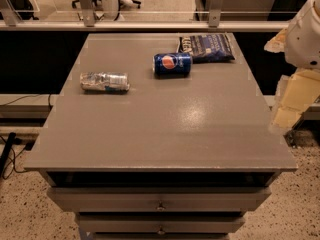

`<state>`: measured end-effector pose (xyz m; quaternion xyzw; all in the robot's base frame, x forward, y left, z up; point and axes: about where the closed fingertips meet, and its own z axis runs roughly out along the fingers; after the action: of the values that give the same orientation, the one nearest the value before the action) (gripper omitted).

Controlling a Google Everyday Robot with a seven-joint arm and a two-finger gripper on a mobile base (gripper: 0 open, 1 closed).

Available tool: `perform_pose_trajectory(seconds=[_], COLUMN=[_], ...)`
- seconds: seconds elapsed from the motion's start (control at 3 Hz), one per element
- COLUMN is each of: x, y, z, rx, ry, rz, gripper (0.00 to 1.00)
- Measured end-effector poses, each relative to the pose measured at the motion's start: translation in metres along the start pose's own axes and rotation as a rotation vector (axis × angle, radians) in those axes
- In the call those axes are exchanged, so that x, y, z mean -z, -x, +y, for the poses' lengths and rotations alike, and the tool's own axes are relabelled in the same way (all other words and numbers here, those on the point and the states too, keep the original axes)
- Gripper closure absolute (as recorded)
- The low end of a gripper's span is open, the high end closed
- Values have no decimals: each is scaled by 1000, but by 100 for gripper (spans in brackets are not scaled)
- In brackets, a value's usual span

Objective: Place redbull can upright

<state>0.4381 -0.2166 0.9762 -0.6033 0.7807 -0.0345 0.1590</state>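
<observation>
The redbull can lies sideways on the table, not yet gripped. The end effector hangs far right, and it is fully open.

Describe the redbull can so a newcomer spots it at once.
On the grey drawer cabinet's top, look at the left side in the camera view. The slim silver-and-blue redbull can lies there on its side, alone, far from the gripper off the right edge. It is longer, narrower and more silver than the stubby dark blue Pepsi can and dark blue snack bag at the back.
</observation>
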Motion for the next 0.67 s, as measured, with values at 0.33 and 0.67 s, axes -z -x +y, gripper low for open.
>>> perform_pose_trajectory(seconds=[0.33,0.67], x=[0,-2], y=[0,7], z=[0,-4], rx=[0,-8], ry=[0,14], rz=[0,-38], gripper=[0,0])
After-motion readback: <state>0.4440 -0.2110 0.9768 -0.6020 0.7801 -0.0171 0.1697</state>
